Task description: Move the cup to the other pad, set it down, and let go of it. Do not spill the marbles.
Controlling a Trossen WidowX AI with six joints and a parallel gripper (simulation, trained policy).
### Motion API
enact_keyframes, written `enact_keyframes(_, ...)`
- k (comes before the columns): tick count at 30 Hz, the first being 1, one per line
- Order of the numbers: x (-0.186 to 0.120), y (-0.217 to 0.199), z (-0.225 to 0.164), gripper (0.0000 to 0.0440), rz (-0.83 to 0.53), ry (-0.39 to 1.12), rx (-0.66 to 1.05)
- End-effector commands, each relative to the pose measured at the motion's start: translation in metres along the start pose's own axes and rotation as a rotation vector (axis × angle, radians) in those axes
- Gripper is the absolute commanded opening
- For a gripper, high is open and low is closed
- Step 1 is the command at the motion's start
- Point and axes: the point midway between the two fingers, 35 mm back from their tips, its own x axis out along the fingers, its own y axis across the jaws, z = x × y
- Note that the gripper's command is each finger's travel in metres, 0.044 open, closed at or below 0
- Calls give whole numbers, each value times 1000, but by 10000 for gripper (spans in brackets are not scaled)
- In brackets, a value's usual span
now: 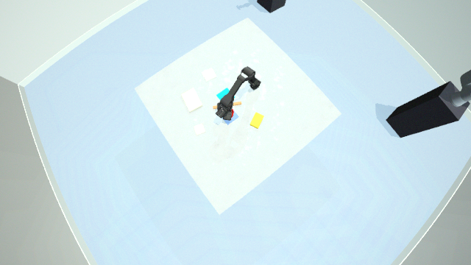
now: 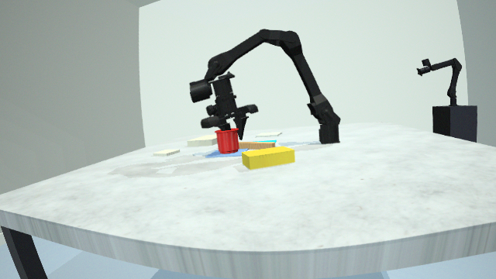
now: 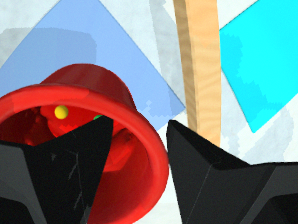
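Note:
The red cup (image 1: 232, 113) (image 2: 227, 142) (image 3: 90, 77) stands upright on the blue pad (image 1: 233, 119) (image 2: 215, 154) (image 3: 112, 47). A yellow marble (image 3: 61, 112) and part of a green marble show inside it; the rest of its inside is hidden by a finger. My gripper (image 2: 234, 133) (image 3: 140, 124) is partly open and astride the cup's wall, with one fingertip within the cup's mouth and the other outside the rim, a gap beside it. The cyan pad (image 1: 223, 93) (image 2: 268, 141) (image 3: 265, 60) lies beyond the wooden bar, with nothing seen on it.
The wooden bar (image 1: 237, 104) (image 2: 257, 146) (image 3: 204, 60) lies between the two pads. A yellow block (image 1: 257, 120) (image 2: 268, 158) lies nearby. A larger pale slab (image 1: 191, 100) (image 2: 203, 140) and two small pale tiles (image 1: 209, 74) (image 1: 199, 129) lie around them.

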Motion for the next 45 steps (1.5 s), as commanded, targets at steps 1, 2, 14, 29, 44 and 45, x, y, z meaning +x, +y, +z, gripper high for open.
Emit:
enact_keyframes(1, 10, 0, -1, 114, -4, -1, -25)
enact_keyframes(2, 12, 0, -1, 91, -5, -2, -34)
enact_keyframes(14, 4, -6, 3, 2, 17, -21, -50)
enact_keyframes(29, -35, -30, 12, 1, 78, -31, 64)
enact_keyframes(44, -48, -58, 39, 0, 142, -67, 189)
enact_keyframes(45, -48, -60, 41, 0, 145, -69, 197)
